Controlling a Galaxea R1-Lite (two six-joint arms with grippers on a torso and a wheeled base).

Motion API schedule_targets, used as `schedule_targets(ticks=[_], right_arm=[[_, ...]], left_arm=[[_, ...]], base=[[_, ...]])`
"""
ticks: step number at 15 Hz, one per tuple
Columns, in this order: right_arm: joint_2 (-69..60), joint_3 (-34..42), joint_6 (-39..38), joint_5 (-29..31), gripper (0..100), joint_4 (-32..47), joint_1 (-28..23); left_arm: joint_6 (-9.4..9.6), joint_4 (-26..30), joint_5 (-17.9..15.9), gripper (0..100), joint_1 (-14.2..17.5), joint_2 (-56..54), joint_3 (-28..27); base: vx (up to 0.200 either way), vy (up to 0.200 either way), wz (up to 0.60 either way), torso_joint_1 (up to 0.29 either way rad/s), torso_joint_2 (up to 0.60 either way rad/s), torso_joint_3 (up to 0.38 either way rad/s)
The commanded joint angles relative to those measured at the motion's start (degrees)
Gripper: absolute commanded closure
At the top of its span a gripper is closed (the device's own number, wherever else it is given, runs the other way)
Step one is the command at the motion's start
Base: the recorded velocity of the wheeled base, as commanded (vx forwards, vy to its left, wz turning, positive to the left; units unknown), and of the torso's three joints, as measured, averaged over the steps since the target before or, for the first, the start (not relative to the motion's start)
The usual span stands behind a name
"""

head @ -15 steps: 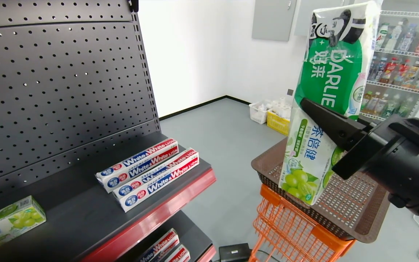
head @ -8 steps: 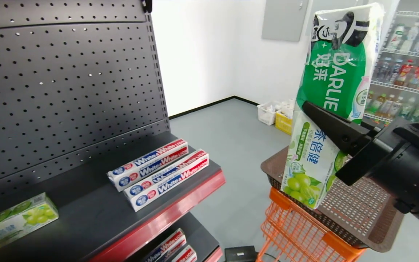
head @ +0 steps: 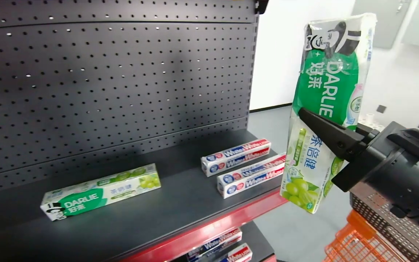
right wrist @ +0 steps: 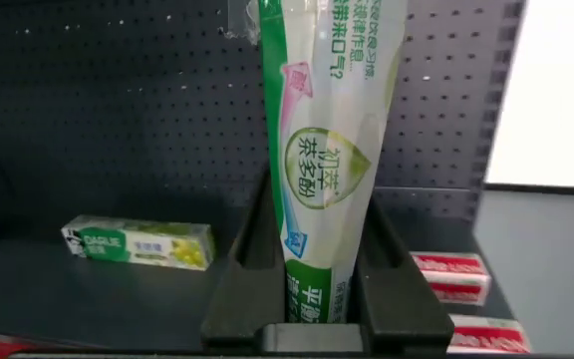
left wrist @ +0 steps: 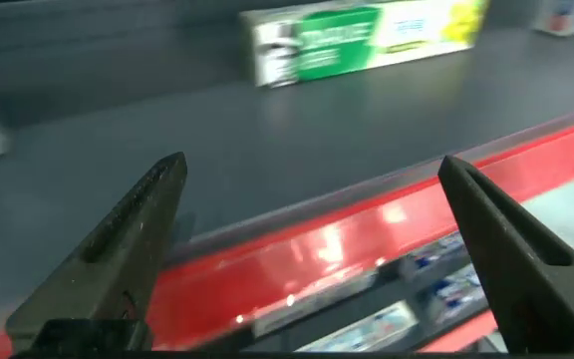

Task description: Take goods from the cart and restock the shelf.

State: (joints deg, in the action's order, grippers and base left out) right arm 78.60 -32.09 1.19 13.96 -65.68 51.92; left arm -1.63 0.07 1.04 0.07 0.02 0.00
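Two fingers of the right gripper are clamped on the green toothpaste pack, which stands upright in the air near the right end of the shelf; we see the left gripper low before the shelf's red front lip, its fingers spread wide with nothing between them; on the shelf lie one green toothpaste box and, well to its right, two white boxes side by side; the orange cart sits at lower right.
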Motion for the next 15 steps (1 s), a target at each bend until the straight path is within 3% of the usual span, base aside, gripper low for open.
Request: schedule_targets(ticks=[1,7,15], right_arm=[[0.23,-0.08,0.12,0.02,100,-0.06,0.02],[0.67,-0.43,0.74,-0.07,100,-0.06,-0.15],[0.58,0.01,0.74,-0.07,100,0.03,-0.33]], left_arm=[[-0.04,0.01,0.02,0,0.01,0.06,0.0],[-0.04,0.01,0.02,0,0.01,0.06,-0.09],[-0.04,0.01,0.02,0,0.01,0.06,0.0]], base=[[0.0,0.0,0.6,0.007,0.0,-0.002],[0.0,0.0,0.6,0.003,0.0,0.002],[0.0,0.0,0.0,0.0,0.0,0.0]])
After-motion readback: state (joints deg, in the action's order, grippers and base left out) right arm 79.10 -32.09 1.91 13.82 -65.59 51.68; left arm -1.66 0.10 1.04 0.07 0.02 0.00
